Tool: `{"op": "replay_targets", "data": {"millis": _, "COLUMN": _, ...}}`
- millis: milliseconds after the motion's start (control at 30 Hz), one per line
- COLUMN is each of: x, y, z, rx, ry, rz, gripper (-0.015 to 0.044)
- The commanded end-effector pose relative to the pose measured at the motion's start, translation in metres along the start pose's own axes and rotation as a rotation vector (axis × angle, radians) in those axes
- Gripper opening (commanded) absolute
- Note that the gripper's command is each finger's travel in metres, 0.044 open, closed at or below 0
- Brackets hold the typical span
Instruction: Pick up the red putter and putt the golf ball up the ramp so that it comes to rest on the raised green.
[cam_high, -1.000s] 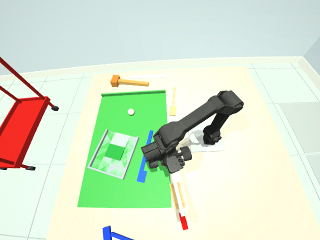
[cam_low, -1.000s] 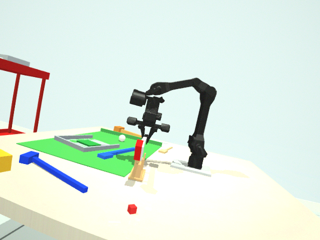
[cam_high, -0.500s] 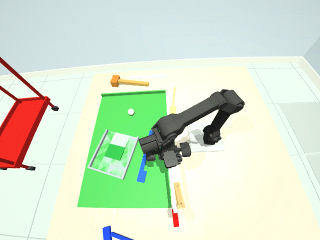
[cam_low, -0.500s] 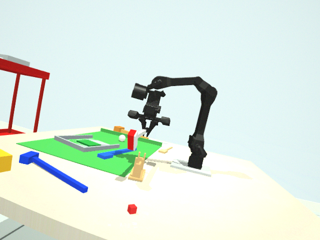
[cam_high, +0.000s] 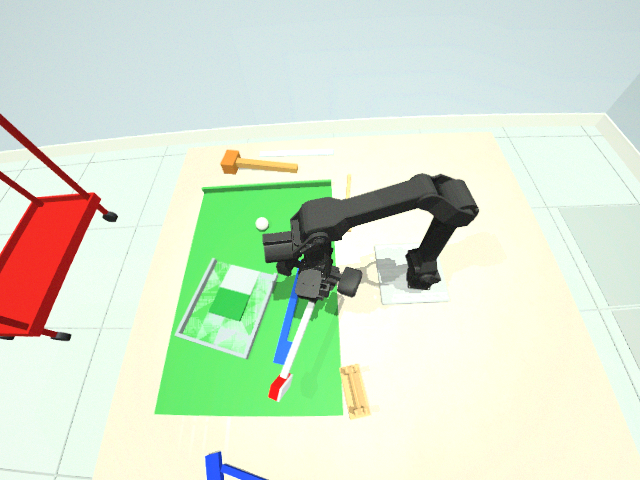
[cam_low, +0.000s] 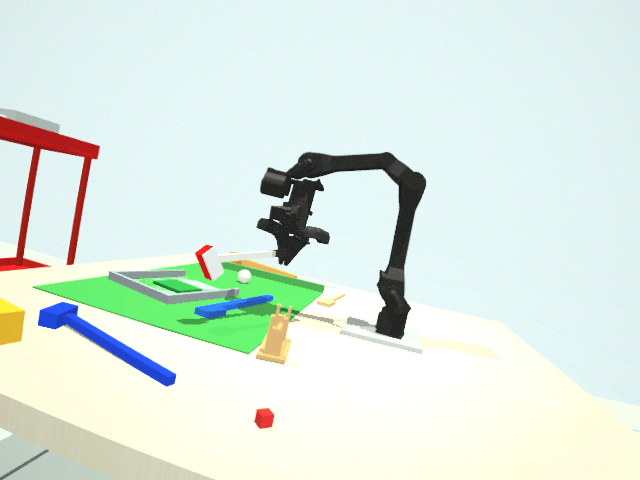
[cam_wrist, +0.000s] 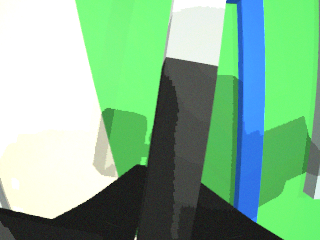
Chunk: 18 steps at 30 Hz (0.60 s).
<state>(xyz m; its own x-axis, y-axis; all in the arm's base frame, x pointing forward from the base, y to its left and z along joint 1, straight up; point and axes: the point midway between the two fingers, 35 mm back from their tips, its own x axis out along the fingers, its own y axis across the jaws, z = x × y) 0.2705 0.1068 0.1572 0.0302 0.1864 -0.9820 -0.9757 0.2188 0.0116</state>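
The red putter (cam_high: 297, 341) (cam_low: 248, 255) (cam_wrist: 195, 32) has a red and white head, a white shaft and a dark grip. My gripper (cam_low: 285, 255) (cam_wrist: 159, 177) is shut on its dark grip and holds it tilted in the air above the green mat (cam_high: 206, 382) (cam_low: 87, 294). The fingertips are hidden under the arm in the top view. The white golf ball (cam_high: 262, 223) (cam_low: 244, 276) rests on the mat, well away from the putter head. The raised green (cam_high: 231, 303) (cam_low: 177, 285) is a dark green block with a pale panel (cam_high: 240, 279) beside it, inside a grey-walled frame (cam_high: 211, 346) (cam_low: 170, 298).
A blue bar with a wider end (cam_high: 289, 320) (cam_low: 232, 306) (cam_wrist: 251, 75) lies under the putter, beside the frame. A wooden stand (cam_high: 354, 391) (cam_low: 276, 338) is at the mat's edge. An orange mallet (cam_high: 266, 164), a blue mallet (cam_low: 113, 343) and a red cube (cam_low: 264, 417) lie farther out.
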Motion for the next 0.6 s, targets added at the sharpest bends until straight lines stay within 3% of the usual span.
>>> {"op": "replay_targets", "data": {"millis": 0, "x": -0.007, "y": -0.016, "z": -0.015, "rx": 0.124, "ry": 0.009, "rz": -0.023, "gripper": 0.0000}}
{"op": "replay_targets", "data": {"millis": 567, "x": -0.031, "y": -0.064, "z": -0.101, "rx": 0.657, "ry": 0.060, "rz": -0.092, "gripper": 0.0000}}
